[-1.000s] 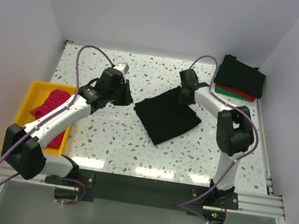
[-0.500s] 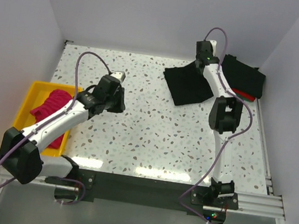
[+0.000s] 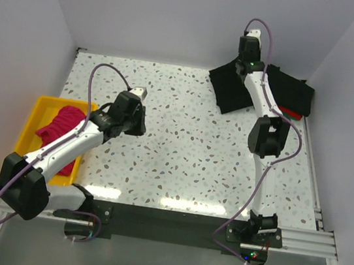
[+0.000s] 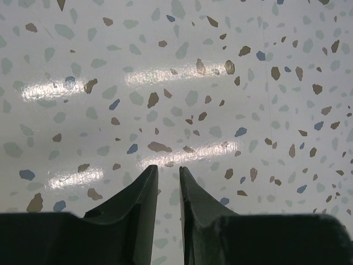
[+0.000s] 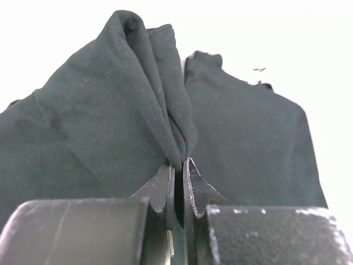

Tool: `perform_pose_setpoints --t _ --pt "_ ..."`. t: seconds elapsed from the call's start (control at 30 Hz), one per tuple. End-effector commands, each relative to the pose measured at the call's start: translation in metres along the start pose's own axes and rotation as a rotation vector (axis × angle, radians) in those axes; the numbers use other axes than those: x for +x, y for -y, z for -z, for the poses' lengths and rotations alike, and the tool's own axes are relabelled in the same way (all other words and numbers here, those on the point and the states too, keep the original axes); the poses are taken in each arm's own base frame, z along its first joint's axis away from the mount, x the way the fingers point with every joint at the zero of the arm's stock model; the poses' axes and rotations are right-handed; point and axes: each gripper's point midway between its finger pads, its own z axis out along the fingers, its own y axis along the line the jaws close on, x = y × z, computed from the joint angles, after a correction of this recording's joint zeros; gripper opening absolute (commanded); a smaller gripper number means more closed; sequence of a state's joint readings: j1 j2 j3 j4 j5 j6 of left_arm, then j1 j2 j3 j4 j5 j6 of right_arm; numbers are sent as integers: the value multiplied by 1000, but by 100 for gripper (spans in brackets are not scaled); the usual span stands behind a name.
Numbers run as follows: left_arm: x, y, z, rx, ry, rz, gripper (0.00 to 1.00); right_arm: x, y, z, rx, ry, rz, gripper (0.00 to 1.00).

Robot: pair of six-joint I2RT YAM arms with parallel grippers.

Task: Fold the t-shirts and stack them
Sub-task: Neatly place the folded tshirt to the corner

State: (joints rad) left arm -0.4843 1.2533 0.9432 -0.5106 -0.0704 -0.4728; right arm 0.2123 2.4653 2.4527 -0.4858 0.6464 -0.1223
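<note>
Black t-shirt [image 3: 226,90], soft matte cloth, bunched fold pinched tight in R tool [image 5: 179,164]; L tool [image 4: 168,176] slightly ajar, empty.

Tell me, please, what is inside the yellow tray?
A crumpled magenta-pink t-shirt lies in the yellow tray. The left arm crosses over it, so part of the shirt and tray floor is hidden.

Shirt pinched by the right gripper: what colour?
Plain black shirt, best seen in the right wrist view, clamped in the right gripper.

White arms [image 3: 70,142] with black joints [image 3: 127,111] trail looping purple cables [image 3: 95,76].
</note>
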Motion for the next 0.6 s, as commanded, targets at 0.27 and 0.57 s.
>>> perform_pose_setpoints --t 0.27,0.57 --pt "-5 4 2 46 31 -21 27 -104 88 40 168 248 -86 0" --pt "-1 4 0 52 17 -20 26 -120 122 56 181 284 -110 0"
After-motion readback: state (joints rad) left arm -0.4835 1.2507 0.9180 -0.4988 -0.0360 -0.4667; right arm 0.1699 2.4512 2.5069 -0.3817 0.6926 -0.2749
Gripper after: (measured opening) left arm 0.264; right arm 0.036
